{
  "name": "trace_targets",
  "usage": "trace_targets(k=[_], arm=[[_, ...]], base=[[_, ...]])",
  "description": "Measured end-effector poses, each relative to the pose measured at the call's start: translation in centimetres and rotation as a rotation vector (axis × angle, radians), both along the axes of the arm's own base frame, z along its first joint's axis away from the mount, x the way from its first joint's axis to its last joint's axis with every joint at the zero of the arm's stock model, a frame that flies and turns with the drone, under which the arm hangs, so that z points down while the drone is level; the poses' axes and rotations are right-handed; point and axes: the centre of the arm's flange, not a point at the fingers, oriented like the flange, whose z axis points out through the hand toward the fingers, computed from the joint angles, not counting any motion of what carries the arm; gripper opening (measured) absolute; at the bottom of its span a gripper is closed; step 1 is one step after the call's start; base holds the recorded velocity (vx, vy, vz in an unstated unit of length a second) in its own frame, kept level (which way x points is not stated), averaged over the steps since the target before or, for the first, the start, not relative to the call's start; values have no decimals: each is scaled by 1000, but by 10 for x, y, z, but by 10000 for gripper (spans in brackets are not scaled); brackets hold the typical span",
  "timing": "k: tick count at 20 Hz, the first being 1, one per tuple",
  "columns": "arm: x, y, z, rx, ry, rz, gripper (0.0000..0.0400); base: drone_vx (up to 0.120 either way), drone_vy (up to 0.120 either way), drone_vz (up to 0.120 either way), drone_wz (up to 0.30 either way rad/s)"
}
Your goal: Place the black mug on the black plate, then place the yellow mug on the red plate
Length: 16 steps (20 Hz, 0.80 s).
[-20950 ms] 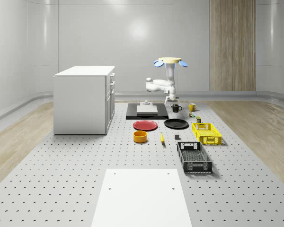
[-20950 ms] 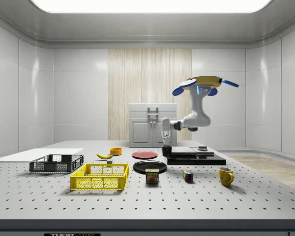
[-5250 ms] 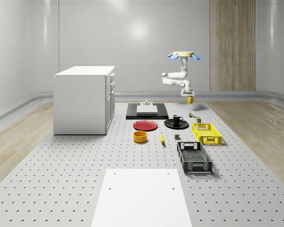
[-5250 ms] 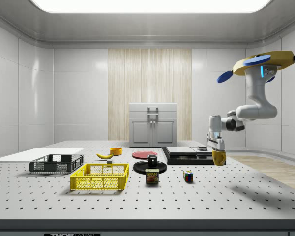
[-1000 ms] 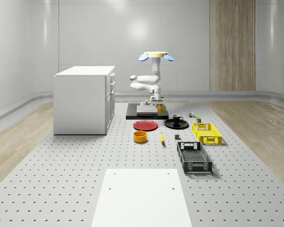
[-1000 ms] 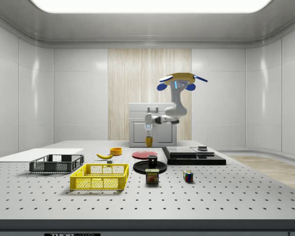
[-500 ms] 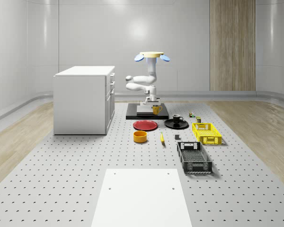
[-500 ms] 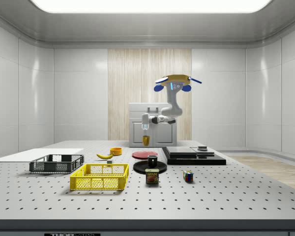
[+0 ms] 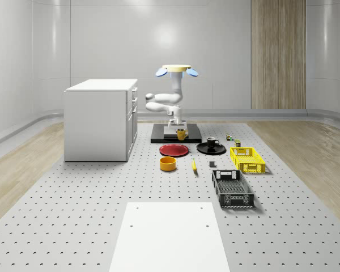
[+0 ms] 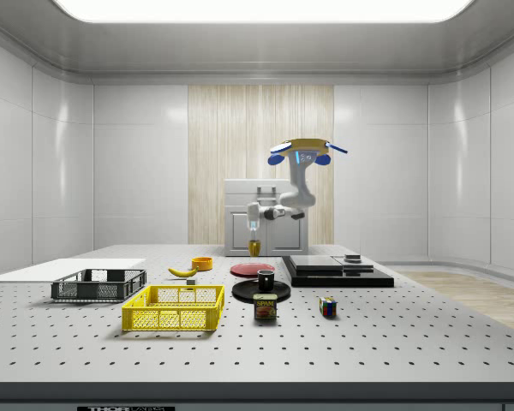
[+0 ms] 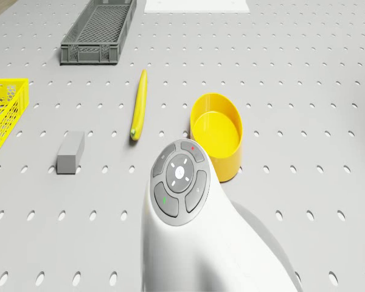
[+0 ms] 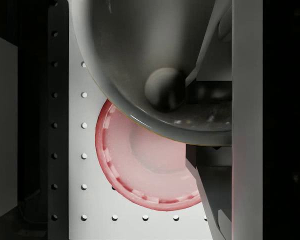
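Note:
The black mug (image 9: 212, 142) stands upright on the black plate (image 9: 211, 150); the side view shows the same black mug (image 10: 265, 278) on its black plate (image 10: 261, 292). My gripper (image 9: 181, 132) is shut on the yellow mug (image 9: 181, 135), which hangs in the air just behind and above the red plate (image 9: 174, 150). From the side, the yellow mug (image 10: 254, 247) hangs a little above the red plate (image 10: 252, 269). In the wrist view the mug's inside (image 12: 160, 65) covers part of the red plate (image 12: 145, 165) below. The drone (image 9: 176, 69) hovers over the black platform (image 9: 175, 136).
A white cabinet (image 9: 101, 119) stands at the whole-scene view's left. In front of the red plate lie a yellow bowl (image 9: 168, 164) and a banana (image 9: 194, 165). A yellow basket (image 9: 247, 159), a black basket (image 9: 232, 187), a can (image 10: 265, 306) and a cube (image 10: 327, 306) sit further right.
The drone and arm have drifted to the whole-scene view's left with the yellow mug, and the mug has come lower, closer to the red plate. The black mug stays on the black plate.

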Motion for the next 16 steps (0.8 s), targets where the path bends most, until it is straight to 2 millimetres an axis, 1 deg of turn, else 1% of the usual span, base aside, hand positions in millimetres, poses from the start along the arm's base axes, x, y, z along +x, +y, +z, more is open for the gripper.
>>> trace_targets(k=[1,12,14,15,16], arm=[[0,0,0,0,0,0,100],[0,0,0,0,0,0,100],[0,0,0,0,0,0,100],[0,0,0,0,0,0,100],[0,0,0,0,0,0,100]], base=[[0,-120,-120,0],[0,-120,0,0],[0,0,0,0],[0,-120,0,0],[0,-40,0,0]])
